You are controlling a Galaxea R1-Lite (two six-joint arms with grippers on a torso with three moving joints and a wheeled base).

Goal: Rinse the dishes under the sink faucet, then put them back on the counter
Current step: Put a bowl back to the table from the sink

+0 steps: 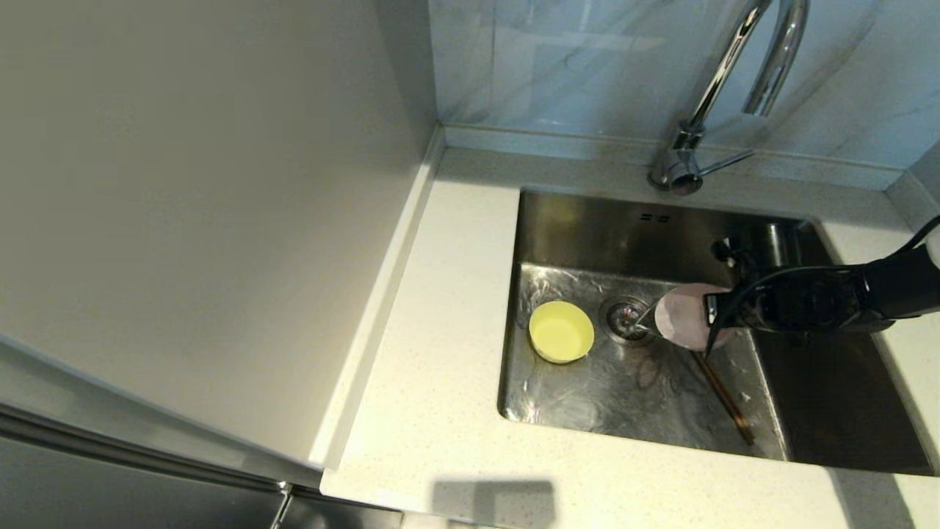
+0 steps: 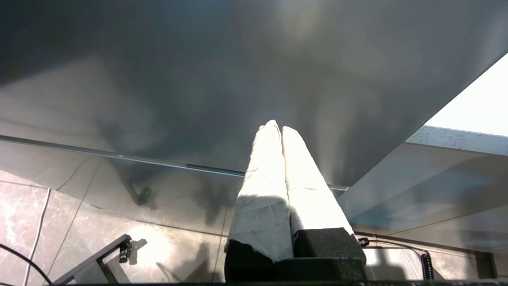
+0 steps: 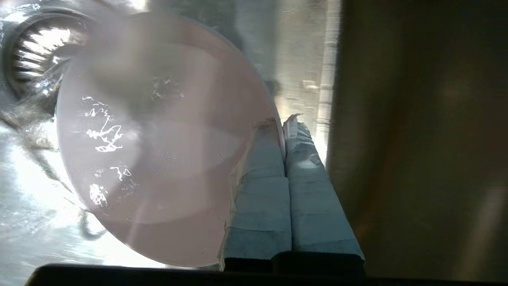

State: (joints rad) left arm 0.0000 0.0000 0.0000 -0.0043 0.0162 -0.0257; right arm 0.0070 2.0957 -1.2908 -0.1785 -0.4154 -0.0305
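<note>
Inside the sink (image 1: 587, 228), my right gripper (image 1: 706, 314) is shut on the rim of the pale pink bowl (image 1: 679, 316). The bowl is tipped on its side just right of the round drain (image 1: 624, 317). The right wrist view shows both fingers pinching the rim of the pink bowl (image 3: 158, 139), with droplets inside it; the right gripper (image 3: 283, 121) has one finger on each side of the wall. The yellow-green bowl (image 1: 561, 331) sits upright on the sink floor left of the drain. Brown chopsticks (image 1: 723, 397) lie on the sink floor beneath the pink bowl. My left gripper (image 2: 276, 127) is shut and empty, parked low beside a dark cabinet panel.
The chrome faucet (image 1: 703, 106) rises behind the sink, its spout above the basin's back right. Speckled off-white counter (image 1: 440, 330) surrounds the sink on the left and front. A plain wall panel (image 1: 205, 220) stands along the counter's left edge.
</note>
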